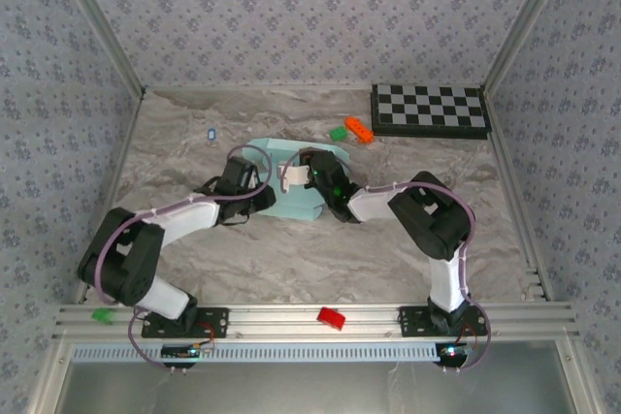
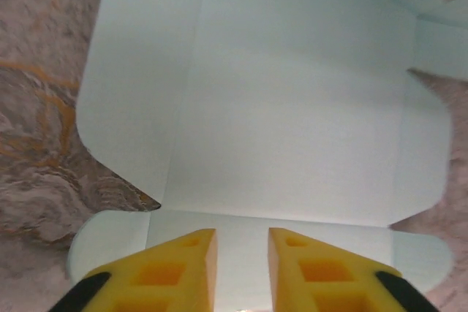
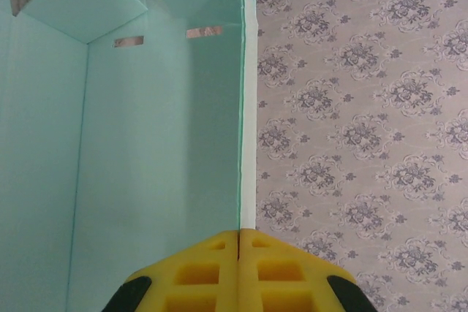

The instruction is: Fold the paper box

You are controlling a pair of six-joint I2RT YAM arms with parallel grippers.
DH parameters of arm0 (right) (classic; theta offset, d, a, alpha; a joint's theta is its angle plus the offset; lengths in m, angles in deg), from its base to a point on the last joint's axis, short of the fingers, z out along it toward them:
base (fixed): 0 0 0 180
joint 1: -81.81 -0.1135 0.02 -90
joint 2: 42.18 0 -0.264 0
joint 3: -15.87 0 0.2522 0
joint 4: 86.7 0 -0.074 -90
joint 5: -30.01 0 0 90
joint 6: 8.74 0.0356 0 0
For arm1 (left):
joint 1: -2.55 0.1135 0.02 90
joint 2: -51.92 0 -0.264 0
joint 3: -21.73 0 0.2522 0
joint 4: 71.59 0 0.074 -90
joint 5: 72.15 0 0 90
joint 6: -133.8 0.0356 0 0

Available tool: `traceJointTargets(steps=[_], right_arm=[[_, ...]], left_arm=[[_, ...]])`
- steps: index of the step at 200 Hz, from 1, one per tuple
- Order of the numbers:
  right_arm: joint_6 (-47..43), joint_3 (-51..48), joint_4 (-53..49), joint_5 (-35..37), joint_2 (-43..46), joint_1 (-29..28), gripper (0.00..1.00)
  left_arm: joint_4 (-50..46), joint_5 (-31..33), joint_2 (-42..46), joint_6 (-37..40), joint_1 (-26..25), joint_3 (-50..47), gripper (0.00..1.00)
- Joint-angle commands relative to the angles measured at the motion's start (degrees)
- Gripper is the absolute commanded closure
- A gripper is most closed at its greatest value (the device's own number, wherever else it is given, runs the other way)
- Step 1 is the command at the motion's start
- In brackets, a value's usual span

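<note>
The paper box (image 1: 296, 206) is a pale aqua die-cut sheet, partly folded, lying mid-table between the two arms. In the left wrist view its flat panels and rounded tabs (image 2: 292, 107) spread out beneath my left gripper (image 2: 242, 233). That gripper's yellow fingers stand apart with nothing pinched between them. My left gripper (image 1: 258, 177) sits at the sheet's left side. My right gripper (image 3: 240, 231) is shut on the thin edge of an upright panel of the paper box (image 3: 161, 166), which rises straight out of the fingers. My right gripper (image 1: 303, 174) is over the sheet's middle.
A black-and-white checkerboard (image 1: 430, 110) lies at the back right. An orange brick (image 1: 359, 129) and a green brick (image 1: 338, 133) rest just behind the sheet. A small blue item (image 1: 212, 133) lies back left. A red brick (image 1: 332, 317) and a green piece (image 1: 101, 315) sit on the front rail.
</note>
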Motion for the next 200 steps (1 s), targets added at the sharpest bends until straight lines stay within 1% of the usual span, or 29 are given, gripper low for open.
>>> traceJointTargets(steps=[1,8,17,26,42,51,69,93,106,121,161,173,190,200], right_arm=[[-1.2,0.79,-3.04,-1.69,-0.8,0.69,0.98],[-1.15,1.02,-3.02,-1.85,-0.87,0.73,0.99],[-1.27,1.1,-3.06,-2.18,-0.84,0.85,0.99],[-1.24,1.23,-3.14,-2.4,-0.8,0.94,0.98],[-0.92,1.32,-4.11,-3.58,-0.5,1.05,0.98],[-0.76,1.58,-4.99,-4.05,-0.36,1.06,0.99],[-0.64,1.65,-5.69,-4.93,-0.11,1.22,0.99],[-0.38,1.87,-6.96,-5.78,0.25,1.45,0.99],[0.09,1.94,-8.1,-6.7,0.76,1.71,0.99],[0.2,1.88,-8.68,-7.45,1.0,1.95,1.0],[-0.95,1.45,-8.37,-8.61,1.05,2.24,1.0],[-0.84,1.57,-8.81,-8.9,1.27,2.33,1.0],[-0.82,1.9,-9.6,-9.0,1.47,2.48,1.0],[-0.62,2.0,-10.08,-9.4,1.71,2.66,1.0]], left_arm=[[-7.59,4.45,5.13,4.86,0.87,3.75,0.65],[-8.95,5.47,6.16,5.69,1.47,4.42,0.61],[-10.59,6.37,7.27,6.97,2.46,5.2,0.59],[-12.13,7.51,8.02,8.23,3.85,6.02,0.55],[-14.13,9.02,8.62,10.66,7.28,7.54,0.52],[-15.17,9.52,8.58,11.74,9.55,8.5,0.48],[-16.09,9.54,7.86,13.28,14.1,10.35,0.46],[-15.67,9.82,5.64,13.85,19.41,12.24,0.35],[-15.19,8.51,2.79,14.6,21.25,13.79,0.34],[-15.42,6.49,-1.64,15.49,22.35,16.42,0.34],[-16.21,4.11,-12.9,17.97,22.56,24.46,0.33],[-17.13,2.44,-16.07,19.0,22.52,27.38,0.33],[-17.99,-0.23,-19.59,20.03,22.56,30.56,0.33],[-18.58,-0.68,-20.99,20.25,22.47,31.92,0.33]])
